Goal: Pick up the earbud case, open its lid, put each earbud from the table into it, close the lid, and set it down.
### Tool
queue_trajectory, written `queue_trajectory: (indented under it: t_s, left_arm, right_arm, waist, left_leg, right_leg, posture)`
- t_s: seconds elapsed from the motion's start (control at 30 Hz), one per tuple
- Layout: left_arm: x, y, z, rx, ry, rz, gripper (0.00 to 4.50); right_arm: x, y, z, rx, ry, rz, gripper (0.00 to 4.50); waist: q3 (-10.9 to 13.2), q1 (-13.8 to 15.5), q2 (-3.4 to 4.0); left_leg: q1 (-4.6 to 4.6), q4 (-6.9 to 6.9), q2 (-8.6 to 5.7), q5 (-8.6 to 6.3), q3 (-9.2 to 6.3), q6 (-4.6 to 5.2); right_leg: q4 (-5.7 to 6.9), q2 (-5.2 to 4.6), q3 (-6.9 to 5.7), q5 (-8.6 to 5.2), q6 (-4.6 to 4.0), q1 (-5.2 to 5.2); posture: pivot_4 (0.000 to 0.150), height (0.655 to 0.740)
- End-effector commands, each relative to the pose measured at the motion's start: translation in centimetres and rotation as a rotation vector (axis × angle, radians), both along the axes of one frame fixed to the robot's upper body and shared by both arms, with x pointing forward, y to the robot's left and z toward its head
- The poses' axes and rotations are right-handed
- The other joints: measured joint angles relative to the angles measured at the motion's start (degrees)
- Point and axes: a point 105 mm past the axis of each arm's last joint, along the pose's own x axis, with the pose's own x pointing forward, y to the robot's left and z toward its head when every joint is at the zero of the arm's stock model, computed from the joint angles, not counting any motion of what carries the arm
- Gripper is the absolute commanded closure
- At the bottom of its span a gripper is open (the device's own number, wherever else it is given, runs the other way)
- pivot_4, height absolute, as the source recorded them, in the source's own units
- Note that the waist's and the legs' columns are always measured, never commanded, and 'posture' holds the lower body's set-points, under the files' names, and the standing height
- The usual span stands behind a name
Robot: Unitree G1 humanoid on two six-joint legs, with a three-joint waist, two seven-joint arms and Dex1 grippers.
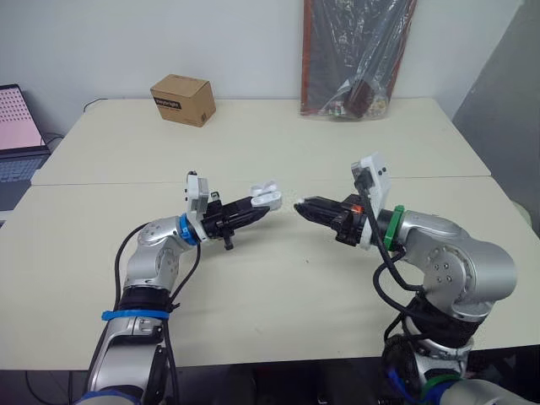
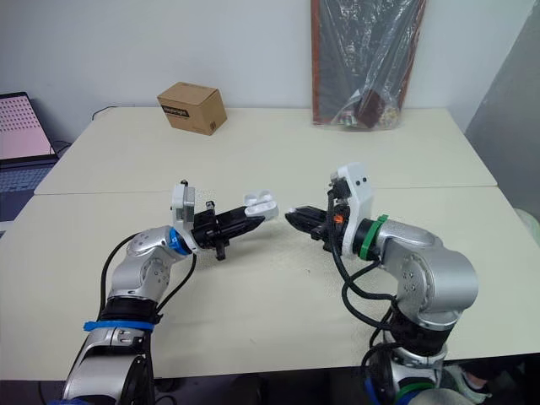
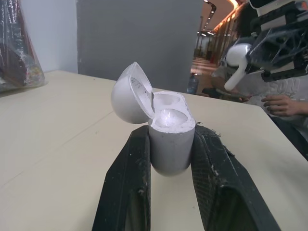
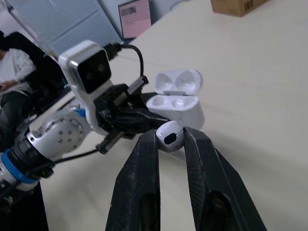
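The white earbud case (image 1: 267, 194) has its lid tipped open and is held above the middle of the table (image 1: 278, 287). My left gripper (image 1: 260, 203) is shut on the case's body, with a black finger (image 3: 130, 178) on each side of the case (image 3: 168, 132). Both wells look empty in the left wrist view. My right gripper (image 1: 301, 206) faces it a short gap to the right. It is shut on a white earbud (image 4: 169, 136), which is held just short of the open case (image 4: 177, 103). From the left wrist the earbud (image 3: 237, 61) shows beyond the case.
A cardboard box (image 1: 182, 99) sits at the back left of the table. A plastic-wrapped dark bundle (image 1: 354, 55) leans on the wall at the back right. A laptop (image 1: 18, 126) stands off the left edge. A seated person's hand (image 3: 281, 103) shows beyond the table.
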Motion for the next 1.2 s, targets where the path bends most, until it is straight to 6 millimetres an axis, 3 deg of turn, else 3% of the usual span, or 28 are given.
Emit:
queue_trajectory:
  t_s: [0.03,0.2,0.43,0.8,1.2]
  left_arm:
    - [0.1,-0.3,1.1,-0.007,-0.049,-0.015,3.64]
    - [0.2,-0.3,1.4,0.003,-0.062,-0.018,3.64]
    - [0.4,-0.4,1.7,0.029,-0.106,-0.012,3.64]
    - [0.3,-1.1,2.0,0.030,-0.155,-0.024,3.64]
    - [0.8,-1.7,1.8,0.022,-0.164,0.009,3.64]
  right_arm:
    - [0.0,0.5,1.6,0.046,-0.109,-0.026,4.13]
    - [0.2,1.7,1.9,0.086,-0.138,-0.018,4.13]
    - [0.7,3.7,2.2,0.109,0.032,0.081,4.13]
    - [2.9,4.4,2.8,0.143,0.195,0.027,4.13]
    - [2.7,5.6,3.6,0.179,0.222,0.053,4.13]
  waist:
    - [0.0,0.0,0.00]
    - [0.0,-0.1,0.00]
    - [0.0,-0.1,0.01]
    - [0.0,-0.1,0.01]
    - [0.0,-0.3,0.02]
  left_leg:
    - [0.00,0.00,0.00,0.00,0.00,0.00]
    - [0.02,-0.03,0.01,0.00,0.00,0.00]
    - [0.01,-0.02,0.01,0.00,-0.01,0.00]
    - [-0.02,-0.09,0.01,-0.01,0.00,0.01]
    - [-0.05,-0.09,0.01,-0.01,0.01,0.01]
  right_leg:
    - [0.00,0.00,0.01,0.00,0.00,0.00]
    - [0.00,0.00,0.01,0.00,0.00,0.00]
    - [0.01,0.00,0.00,0.00,-0.01,-0.01]
    - [-0.02,-0.01,0.01,0.00,-0.01,-0.03]
    - [-0.02,-0.01,0.02,0.00,-0.01,-0.04]
  posture:
    - [0.150,0.7400]
    - [0.150,0.7400]
    - [0.150,0.7400]
    - [0.150,0.7400]
    - [0.150,0.7400]
